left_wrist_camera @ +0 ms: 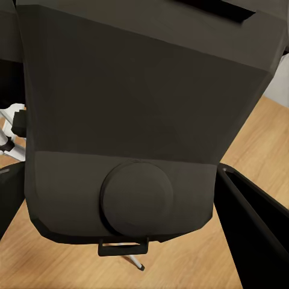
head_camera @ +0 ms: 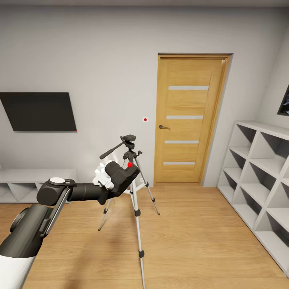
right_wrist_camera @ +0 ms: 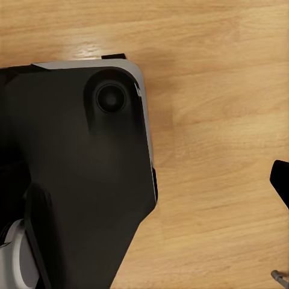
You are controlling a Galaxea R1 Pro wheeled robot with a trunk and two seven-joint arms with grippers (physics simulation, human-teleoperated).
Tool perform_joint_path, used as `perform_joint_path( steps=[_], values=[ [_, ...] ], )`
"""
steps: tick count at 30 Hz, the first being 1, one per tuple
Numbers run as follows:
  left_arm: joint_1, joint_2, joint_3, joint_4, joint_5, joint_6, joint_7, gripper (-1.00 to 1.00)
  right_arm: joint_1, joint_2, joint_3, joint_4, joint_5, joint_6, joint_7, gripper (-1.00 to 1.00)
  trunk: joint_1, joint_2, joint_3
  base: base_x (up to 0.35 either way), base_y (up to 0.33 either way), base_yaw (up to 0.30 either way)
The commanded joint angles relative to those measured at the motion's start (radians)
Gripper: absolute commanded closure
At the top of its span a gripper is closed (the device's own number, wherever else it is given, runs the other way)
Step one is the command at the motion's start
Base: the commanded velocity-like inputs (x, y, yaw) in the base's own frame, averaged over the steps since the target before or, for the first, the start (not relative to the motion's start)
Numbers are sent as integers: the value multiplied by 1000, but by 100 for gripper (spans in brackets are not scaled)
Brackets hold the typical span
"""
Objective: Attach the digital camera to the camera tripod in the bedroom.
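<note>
The digital camera [head_camera: 125, 173] sits clamped in the left pincer [head_camera: 114, 176], held out in the air just below and beside the head of the camera tripod [head_camera: 132, 176], its red button facing up. In the left wrist view the camera [left_wrist_camera: 144, 120] is seen close up, with dark fingers [left_wrist_camera: 253, 229] on either side of it and wood floor [left_wrist_camera: 265, 138] beyond. The tripod stands on the floor of the bedroom [head_camera: 200, 241], to the left of the wooden door [head_camera: 188, 120], with white shelves [head_camera: 257, 176] along the wall at the right and a dark screen [head_camera: 38, 111] on the wall at the left.

The right pincer looks down at bare floor beside a black part of the robot [right_wrist_camera: 78, 180]; whether its fingers are apart or together I cannot tell.

The risk, as I judge it, lies in the approach: the camera is lower than the mounting plate and close to the legs and the pan handle [head_camera: 112, 150]. A lift that drifts sideways could knock the handle or a leg and tip the tripod, or the camera could meet the plate tilted and fail to seat.
</note>
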Motion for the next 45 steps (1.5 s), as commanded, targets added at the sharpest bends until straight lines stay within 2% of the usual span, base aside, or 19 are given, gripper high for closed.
perform_joint_path(
  steps=[1,22,45],
  values=[
    [-1,0,0,-1,-8,4,-10,100,-1,1,8,4,-9,-7,0,-100,0,-1,0,0,0,0],
    [-1,-11,-6,7,-9,5,-8,100,-1,1,7,4,-9,-10,19,-100,0,-1,0,0,15,0],
    [-1,-9,-5,8,-10,7,-5,100,-1,1,7,4,-9,-10,20,-100,0,-1,0,0,301,0]
  ],
)
